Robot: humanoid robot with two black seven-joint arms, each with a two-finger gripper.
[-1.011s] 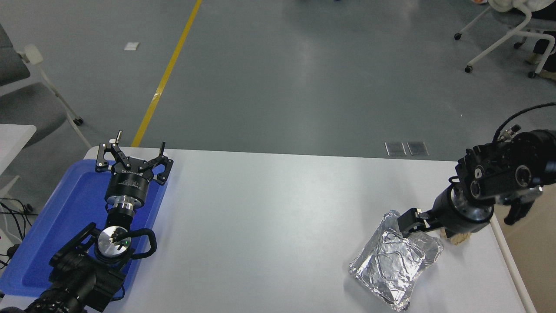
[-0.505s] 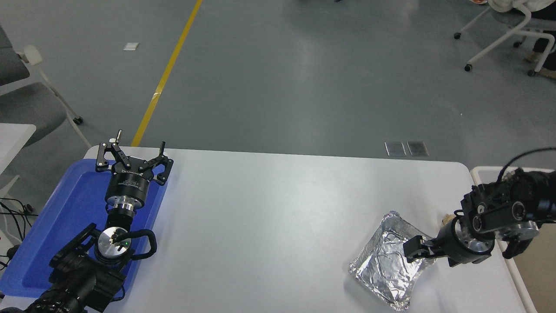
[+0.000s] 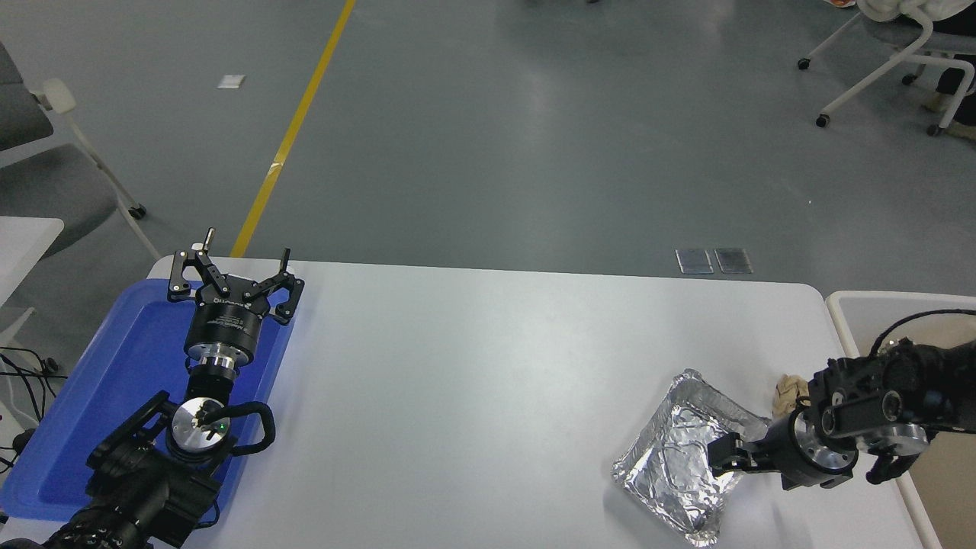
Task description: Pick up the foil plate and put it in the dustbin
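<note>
The right gripper (image 3: 723, 455) reached from the right edge with its jaws at the near-right rim of the foil plate (image 3: 679, 457), which lay on the white table (image 3: 488, 381) beside the dustbin (image 3: 839, 305).

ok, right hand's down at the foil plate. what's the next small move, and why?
Probably close the right hand on the right rim of the foil plate. The hand sits low at that edge, but whether it already grips cannot be told, and the plate lies flat on the table. Once held, a short lift would carry it right to the dustbin. The left hand is parked over the blue tray.
</note>
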